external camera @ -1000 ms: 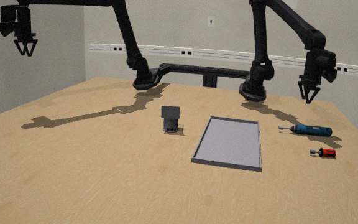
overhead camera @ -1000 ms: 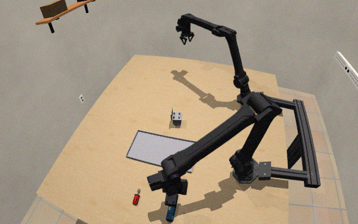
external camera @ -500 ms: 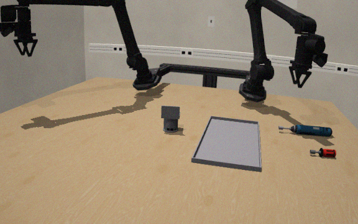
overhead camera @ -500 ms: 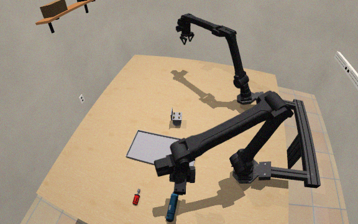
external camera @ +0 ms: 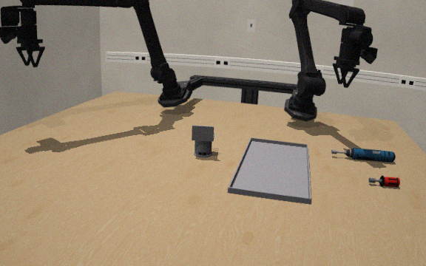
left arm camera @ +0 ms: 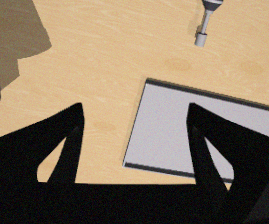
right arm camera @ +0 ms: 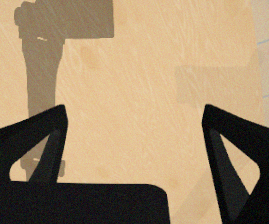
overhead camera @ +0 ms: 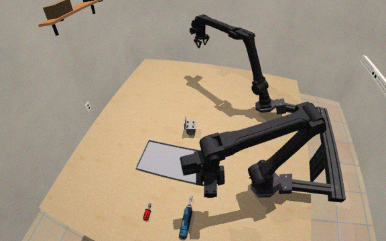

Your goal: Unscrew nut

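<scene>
The joint module [overhead camera: 189, 126], a grey cylinder with a bracket on top, stands on the table near the tray; it also shows in the exterior view [external camera: 203, 142]. Small nuts dot the bracket, too small to tell apart. My left gripper [overhead camera: 210, 191] [external camera: 346, 75] [left arm camera: 135, 112] is open and empty, high above the table between tray and driver. My right gripper [overhead camera: 200, 41] [external camera: 30, 57] [right arm camera: 134, 113] is open and empty, high over the far end.
A shallow grey tray [overhead camera: 167, 161] [external camera: 274, 170] lies between the module and the driver [left arm camera: 205, 132]. A small red-handled tool [overhead camera: 147, 213] [external camera: 387, 181] lies beside the driver. The arms' bases stand on a black rail [overhead camera: 330, 150] at the table's side.
</scene>
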Robot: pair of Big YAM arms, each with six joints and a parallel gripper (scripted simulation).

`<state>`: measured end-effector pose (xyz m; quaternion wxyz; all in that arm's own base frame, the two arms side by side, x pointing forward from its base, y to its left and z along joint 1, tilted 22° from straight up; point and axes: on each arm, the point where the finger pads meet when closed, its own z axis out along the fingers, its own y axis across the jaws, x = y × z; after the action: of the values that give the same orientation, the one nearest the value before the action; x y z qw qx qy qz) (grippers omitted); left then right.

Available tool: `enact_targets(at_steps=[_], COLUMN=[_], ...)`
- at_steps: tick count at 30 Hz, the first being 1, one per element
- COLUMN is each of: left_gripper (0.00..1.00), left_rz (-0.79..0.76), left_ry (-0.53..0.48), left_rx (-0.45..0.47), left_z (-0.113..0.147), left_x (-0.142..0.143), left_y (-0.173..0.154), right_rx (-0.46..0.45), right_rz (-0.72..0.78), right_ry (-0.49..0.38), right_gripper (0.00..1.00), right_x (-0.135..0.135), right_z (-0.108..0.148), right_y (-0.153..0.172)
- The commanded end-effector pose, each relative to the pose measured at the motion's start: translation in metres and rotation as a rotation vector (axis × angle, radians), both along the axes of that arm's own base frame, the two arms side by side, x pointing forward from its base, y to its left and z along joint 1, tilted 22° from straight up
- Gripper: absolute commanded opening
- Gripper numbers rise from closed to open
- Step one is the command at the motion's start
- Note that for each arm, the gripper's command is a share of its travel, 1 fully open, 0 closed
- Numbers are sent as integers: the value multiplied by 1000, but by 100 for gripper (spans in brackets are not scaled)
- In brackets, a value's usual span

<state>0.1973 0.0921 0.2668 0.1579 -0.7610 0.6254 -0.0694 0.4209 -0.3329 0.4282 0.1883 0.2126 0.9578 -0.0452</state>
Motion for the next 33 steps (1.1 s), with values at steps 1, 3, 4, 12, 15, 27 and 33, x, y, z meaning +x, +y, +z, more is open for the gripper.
enact_targets(at_steps=[1,3,4,12,15,27,33], left_gripper=[65,65,65,65,65,65,65], left_rz=[26,35,39,75,79,79,79], left_ry=[-1,11,12,-10,-16,-12,-12], left_rx=[-6,-14,-15,-17,-17,-18,-18], left_z=[11,0,1,20,23,21,21], left_x=[8,-11,-17,-57,-62,-59,-59], left_y=[2,-8,-11,-34,-36,-34,-34], right_rx=[-24,-24,-24,-24,-24,-24,-24], right_rz=[-2,-2,-2,-2,-2,-2,-2], right_ry=[-29,-29,-29,-29,-29,-29,-29], right_gripper=[86,86,86,86,86,86,86], right_x=[0,0,0,0,0,0,0], right_z=[16,16,16,16,16,16,16], right_y=[-1,-1,-1,-1,-1,-1,-1])
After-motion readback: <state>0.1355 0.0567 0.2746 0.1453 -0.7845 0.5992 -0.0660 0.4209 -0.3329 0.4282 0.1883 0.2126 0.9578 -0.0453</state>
